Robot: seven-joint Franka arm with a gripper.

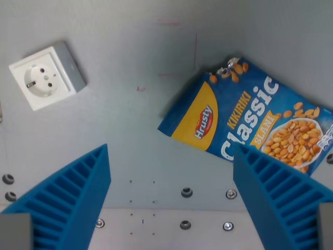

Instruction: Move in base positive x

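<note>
My gripper [171, 161] is open and empty, with its two blue ribbed fingers [73, 192] at the bottom left and bottom right of the wrist view. It hangs above a grey table [130, 130]. A blue bag of peanuts [244, 120] lies flat at the wrist view's right, partly behind the right finger. A white wall socket [46, 77] in a grey frame lies at the upper left. Neither thing is between the fingers.
Several bolts [186, 192] sit in the table near a seam along the bottom. Two more bolts [8, 179] are at the left edge. Faint red marks [169, 22] are drawn on the table near the top.
</note>
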